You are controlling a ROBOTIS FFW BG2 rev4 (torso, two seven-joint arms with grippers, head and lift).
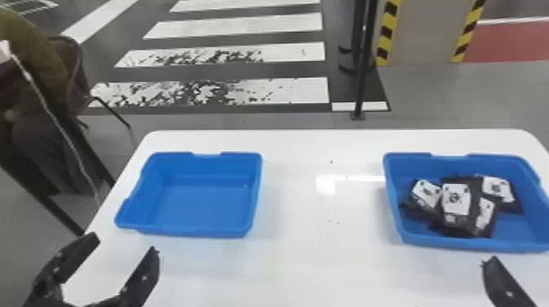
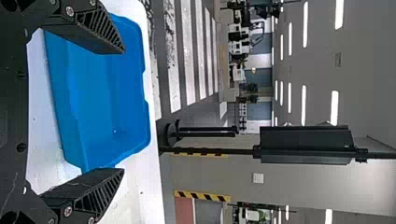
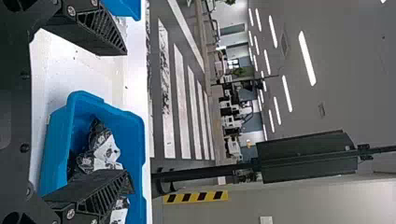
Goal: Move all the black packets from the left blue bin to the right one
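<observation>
In the head view the left blue bin (image 1: 204, 204) holds no packets. Several black packets with white labels (image 1: 456, 200) lie piled in the right blue bin (image 1: 474, 243). My left gripper (image 1: 126, 241) is open in front of the left bin, its fingers wide apart with nothing between them. One finger of my right gripper (image 1: 495, 267) shows in front of the right bin. The left wrist view has my left gripper (image 2: 123, 111) spread before the left bin (image 2: 100, 93). In the right wrist view my right gripper (image 3: 130, 119) stands open, the packets (image 3: 105, 149) beyond its lower finger.
Both bins stand on a white table (image 1: 322, 253), with a wide strip of tabletop between them. A black post (image 1: 361, 73) rises from the floor behind the table. At the left, a person sits on a chair beyond the table's edge.
</observation>
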